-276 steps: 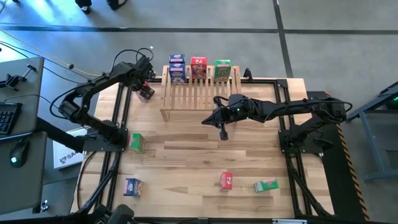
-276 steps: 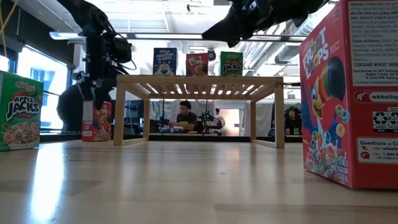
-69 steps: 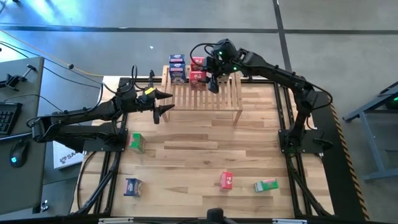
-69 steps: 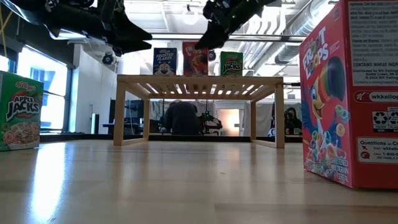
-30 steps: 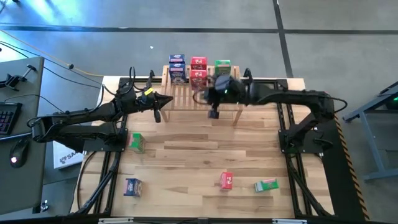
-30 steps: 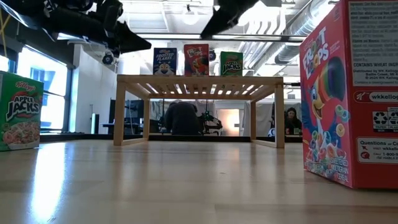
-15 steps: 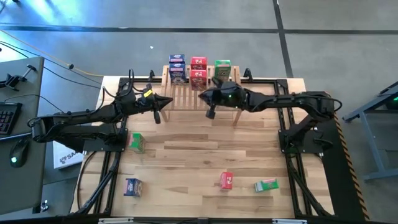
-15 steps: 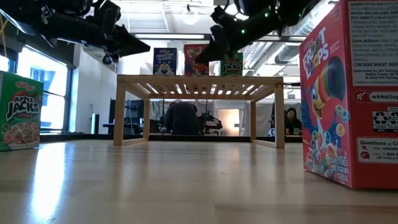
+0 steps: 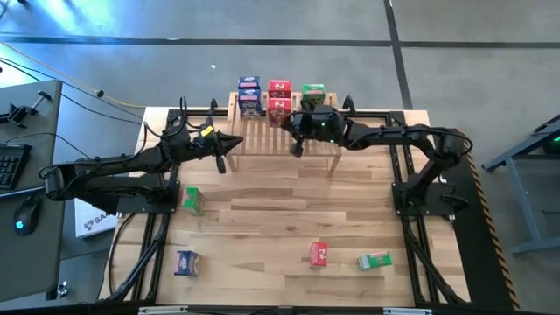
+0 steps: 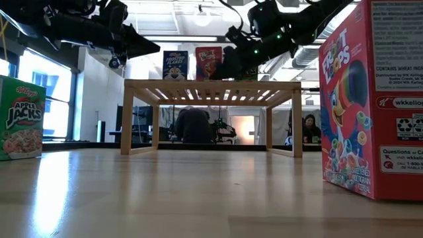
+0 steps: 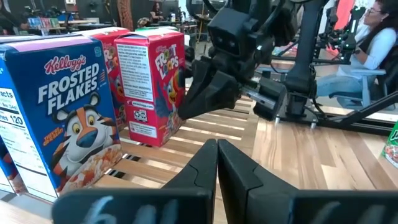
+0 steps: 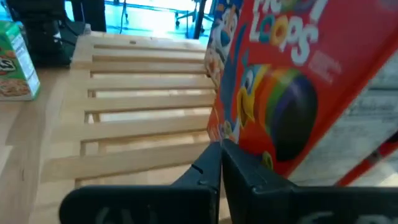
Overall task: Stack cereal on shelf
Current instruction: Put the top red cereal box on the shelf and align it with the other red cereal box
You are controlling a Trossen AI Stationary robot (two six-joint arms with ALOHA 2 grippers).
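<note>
Both tools are clenched on nothing: the right tool (image 9: 295,145) is hovering over the light slatted wooden shelf (image 9: 315,144) in the upper centre, beside the two red cardboard cereal boxes (image 9: 280,107) standing one behind the other, while the left tool (image 9: 222,163) is hanging at the shelf's left end. Blue cereal boxes (image 9: 249,96) are standing left of the red ones.
</note>
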